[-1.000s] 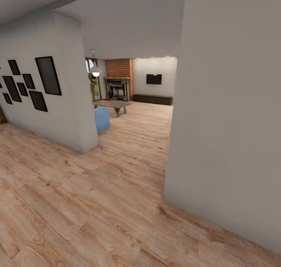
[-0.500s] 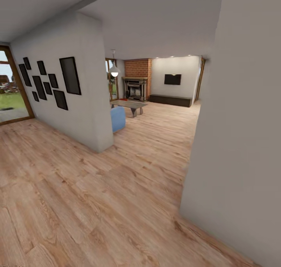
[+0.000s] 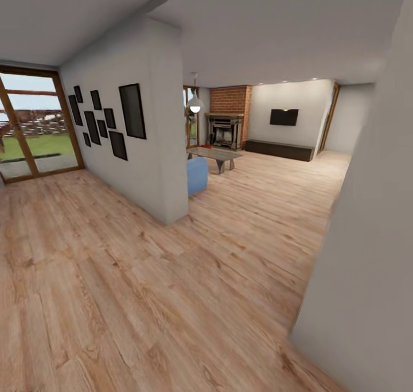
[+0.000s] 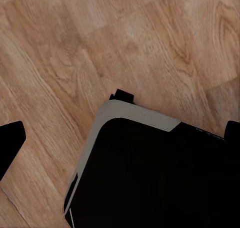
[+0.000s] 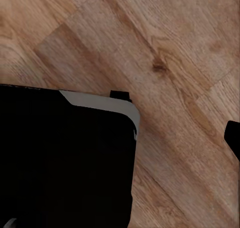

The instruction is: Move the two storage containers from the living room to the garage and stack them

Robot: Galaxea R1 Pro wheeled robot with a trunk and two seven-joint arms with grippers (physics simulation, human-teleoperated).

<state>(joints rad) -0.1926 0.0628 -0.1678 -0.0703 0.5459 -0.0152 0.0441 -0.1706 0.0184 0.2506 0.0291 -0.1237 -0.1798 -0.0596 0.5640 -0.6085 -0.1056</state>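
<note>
— Wood plank floor [image 3: 143, 288], partition wall [image 3: 155, 139], brick fireplace [image 3: 228, 129]: living room brought further into sight by a camera swing. Containers?
— None sighted; search pending. Left hand open and empty; state of right hand cannot be told.

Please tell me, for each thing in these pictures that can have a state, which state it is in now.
Pendant lamp: lit.
Television: screen dark, off.
Fireplace: no flame seen.
Glass doors: shut.
Left gripper: open, empty.
Right gripper: one fingertip seen, the other hidden; cannot tell.
</note>
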